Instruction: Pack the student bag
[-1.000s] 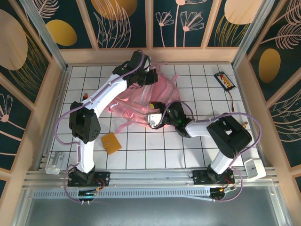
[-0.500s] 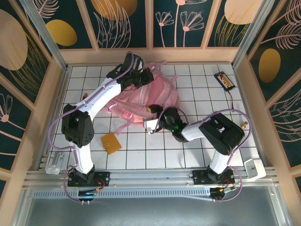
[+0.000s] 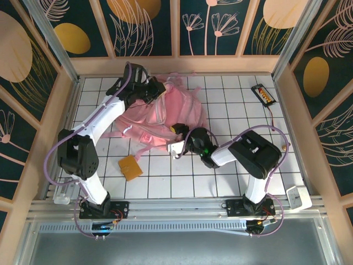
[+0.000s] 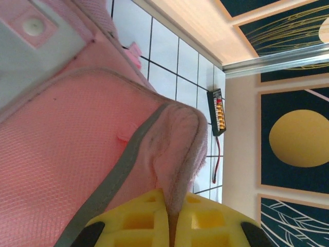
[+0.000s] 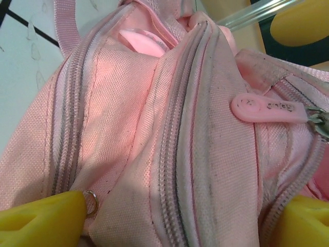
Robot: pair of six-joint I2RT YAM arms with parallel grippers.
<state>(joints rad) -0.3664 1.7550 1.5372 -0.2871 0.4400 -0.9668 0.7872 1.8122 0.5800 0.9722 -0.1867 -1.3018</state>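
The left gripper [image 3: 156, 92] covers the far-left corner of the student bag [image 3: 177, 110]. The black item [image 3: 263, 94] right of the bag is too small to identify.

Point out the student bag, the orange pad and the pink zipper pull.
student bag [image 3: 181, 109]: top external view, main panel.
orange pad [image 3: 130, 167]: top external view, centre.
pink zipper pull [image 5: 267, 108]: right wrist view, tab middle.

Large soft pink fabric backpack [image 3: 165, 110]: lies slumped on the white gridded surface [image 3: 231, 176], centre toward 12 o'clock. Zipped front pockets face up, fabric creased and grubby along the zips. Pink rubber zip pull [image 5: 267, 107] lies flat. Grey reflective strip [image 4: 121, 164] crosses a mesh panel; one seam edge is raised in a fold.
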